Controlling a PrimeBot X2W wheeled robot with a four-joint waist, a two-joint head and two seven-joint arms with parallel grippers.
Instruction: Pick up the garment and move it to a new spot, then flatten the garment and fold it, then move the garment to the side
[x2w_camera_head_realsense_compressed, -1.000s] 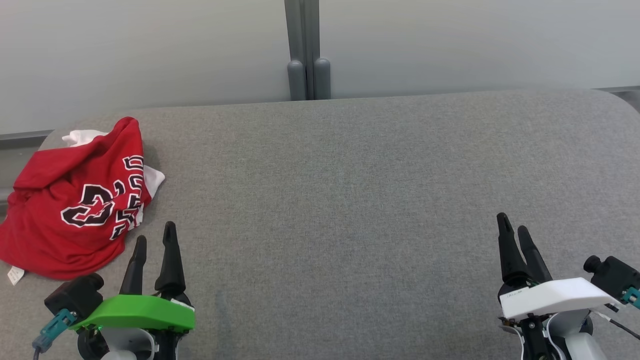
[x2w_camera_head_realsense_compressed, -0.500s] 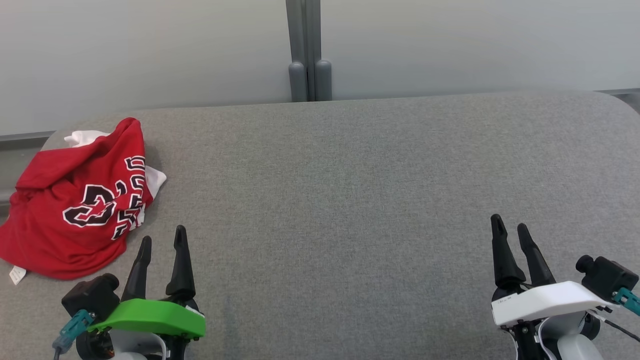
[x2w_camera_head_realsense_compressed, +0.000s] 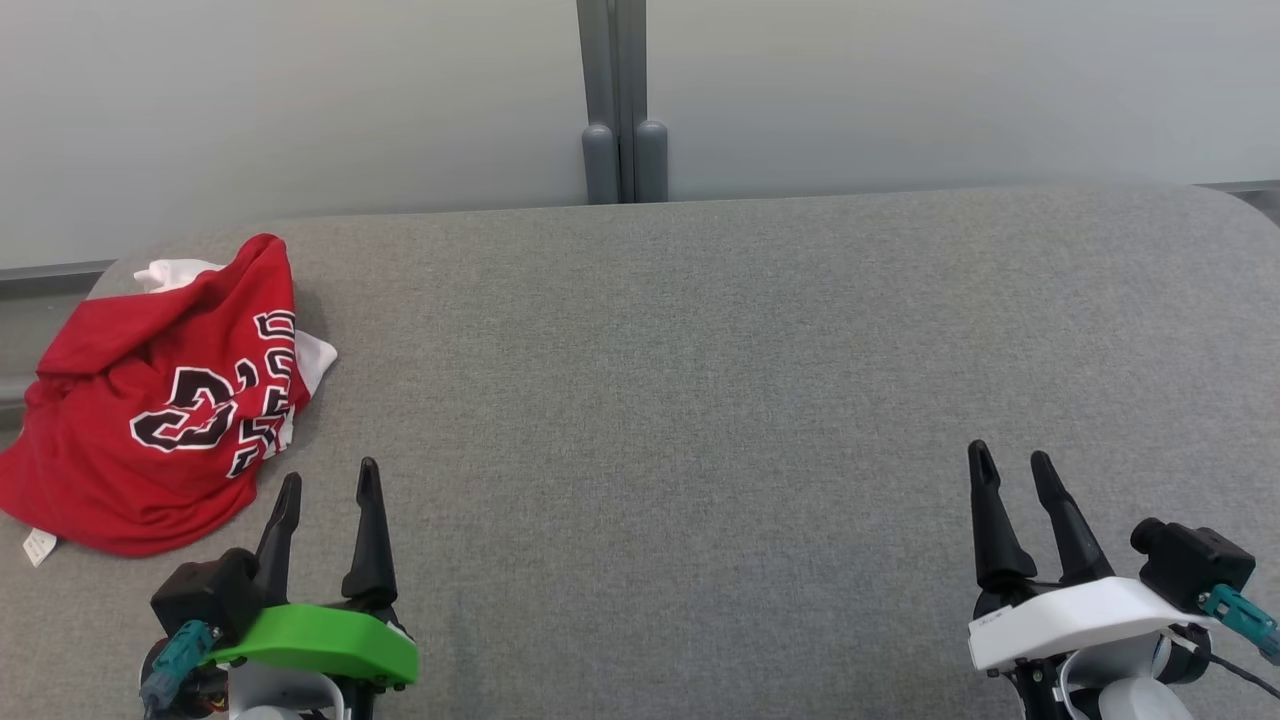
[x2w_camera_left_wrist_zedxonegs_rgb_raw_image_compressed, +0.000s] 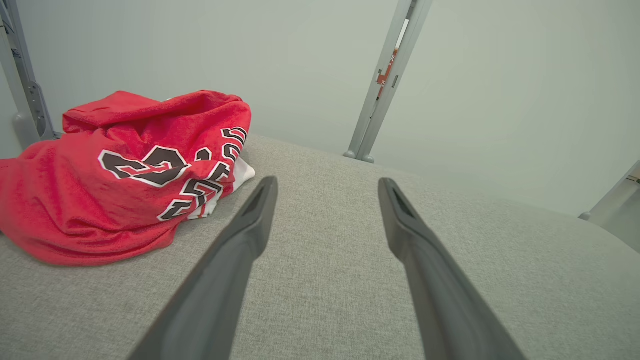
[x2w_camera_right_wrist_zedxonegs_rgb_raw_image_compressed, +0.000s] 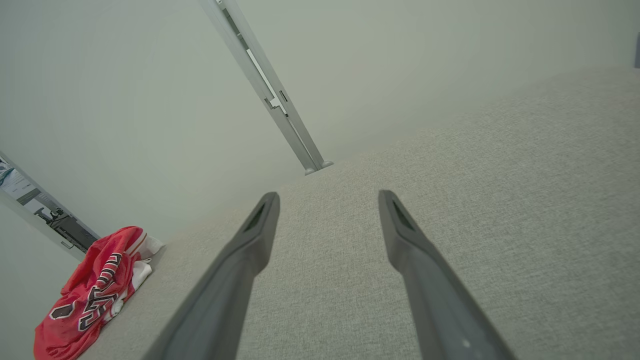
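Note:
The garment is a red jersey with black-and-white lettering and white trim, lying crumpled in a heap at the far left of the grey padded table. It also shows in the left wrist view as the garment left of the fingers, and small at the lower left in the right wrist view. My left gripper stands open just right of and nearer than the heap, holding nothing. My right gripper stands open near the table's right front, nothing between its fingers.
A pale wall with a grey vertical post runs behind the table. The table's far edge and rounded left corner lie close to the garment. A small white tag sticks out at the heap's near edge.
Both grippers have drawn back toward the bottom of the head view, the left one also shifting slightly right, away from the garment. The garment lies as before.

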